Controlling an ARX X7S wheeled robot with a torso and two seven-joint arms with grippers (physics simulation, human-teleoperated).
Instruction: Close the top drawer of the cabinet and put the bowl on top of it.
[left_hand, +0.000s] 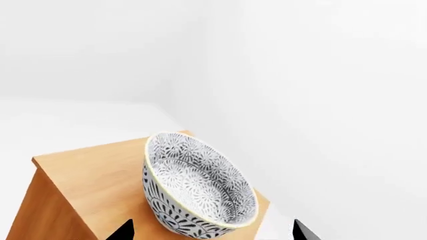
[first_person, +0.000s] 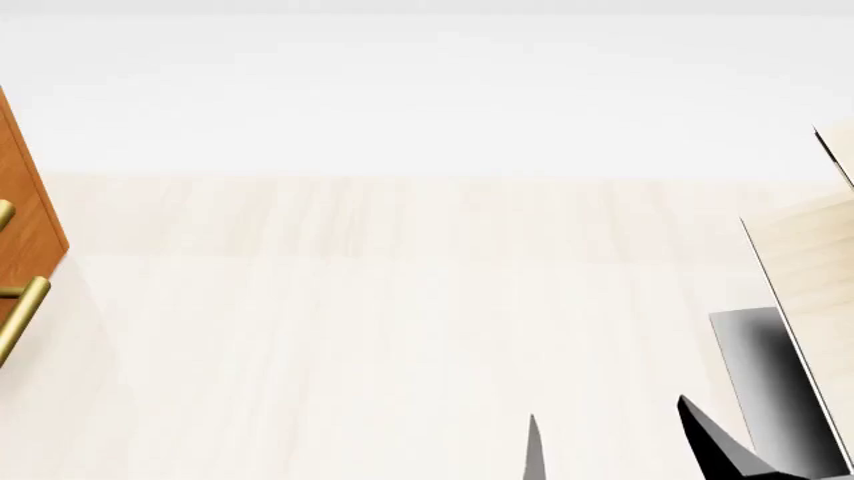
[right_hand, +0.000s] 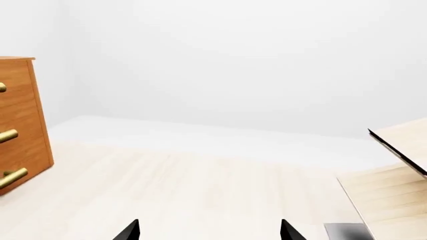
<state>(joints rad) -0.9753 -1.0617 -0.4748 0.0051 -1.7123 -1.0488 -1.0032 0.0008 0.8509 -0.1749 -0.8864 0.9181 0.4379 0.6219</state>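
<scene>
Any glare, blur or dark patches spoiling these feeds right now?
Left wrist view: sharp, evenly lit, bowl pattern crisp on the cabinet, background washed white. Head view: soft and pale, one dark gradient patch at lower right. Right wrist view: clean, no glare.

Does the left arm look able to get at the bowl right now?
Probably yes. The bowl sits on the cabinet top right before the left gripper, whose fingertips are spread with nothing between them and it.
</scene>
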